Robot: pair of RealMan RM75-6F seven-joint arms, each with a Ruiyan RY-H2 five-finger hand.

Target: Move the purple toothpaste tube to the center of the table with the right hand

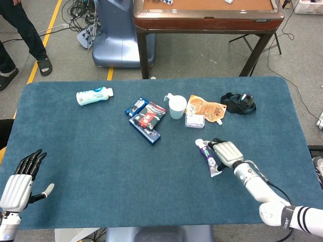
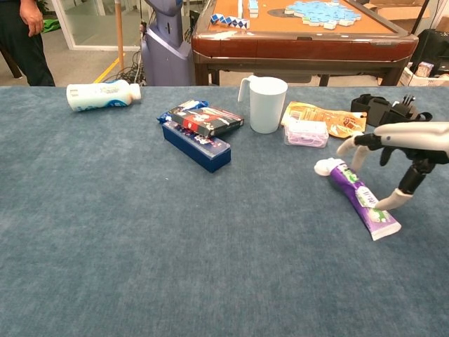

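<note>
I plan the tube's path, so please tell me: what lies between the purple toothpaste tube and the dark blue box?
Only bare blue tabletop lies between the purple toothpaste tube and the dark blue box, as the chest view shows.
</note>
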